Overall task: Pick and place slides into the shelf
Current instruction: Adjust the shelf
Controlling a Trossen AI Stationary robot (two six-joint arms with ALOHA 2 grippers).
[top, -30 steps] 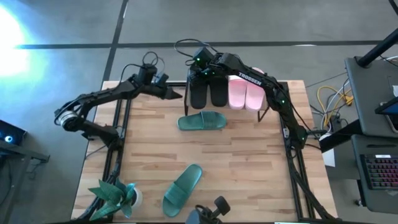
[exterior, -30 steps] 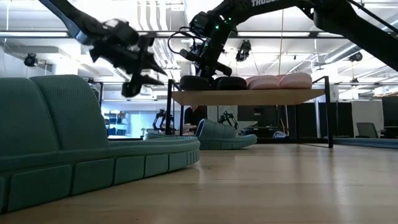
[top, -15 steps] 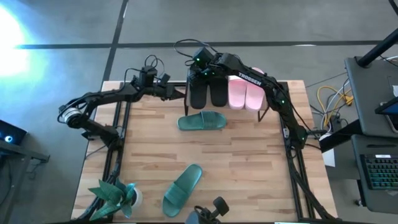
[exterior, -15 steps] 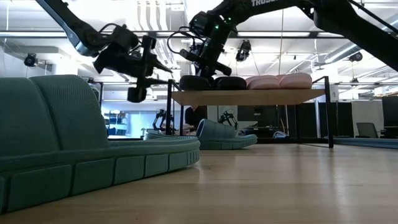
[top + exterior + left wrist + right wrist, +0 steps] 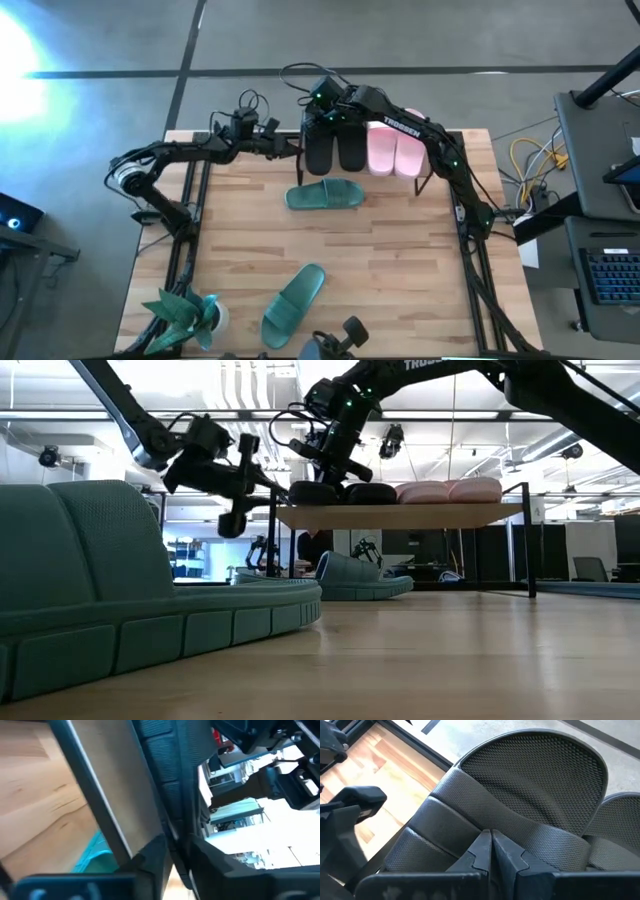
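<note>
The shelf (image 5: 400, 515) stands at the table's far edge with two black slides (image 5: 319, 152) (image 5: 350, 150) and two pink slides (image 5: 395, 150) on its top. One teal slide (image 5: 325, 194) lies on the table in front of the shelf, and another (image 5: 293, 303) lies near the table's near edge. My right gripper (image 5: 325, 118) is shut over the left black slide (image 5: 530, 785). My left gripper (image 5: 296, 150) is nearly shut and level at the shelf's left end, beside that same slide (image 5: 165, 765). My right gripper rests its shut fingertips (image 5: 482, 845) on the left black slide's strap (image 5: 470, 820), coming slanting down from the far side. The slide lies flat on the shelf top. My left gripper's nearly shut fingertips (image 5: 155, 852) point from the table's left at the shelf's left end (image 5: 115, 800); whether they touch it or the slide I cannot tell.
A teal potted plant (image 5: 185, 310) stands at the table's near left corner. Bare tabletop (image 5: 400, 260) lies between the two teal slides and toward the right edge. Cables hang behind the shelf (image 5: 300, 75).
My left gripper has moved toward the table's right, closing on the shelf's left end, and has dropped a little. My right gripper and all the slides have stayed where they were.
</note>
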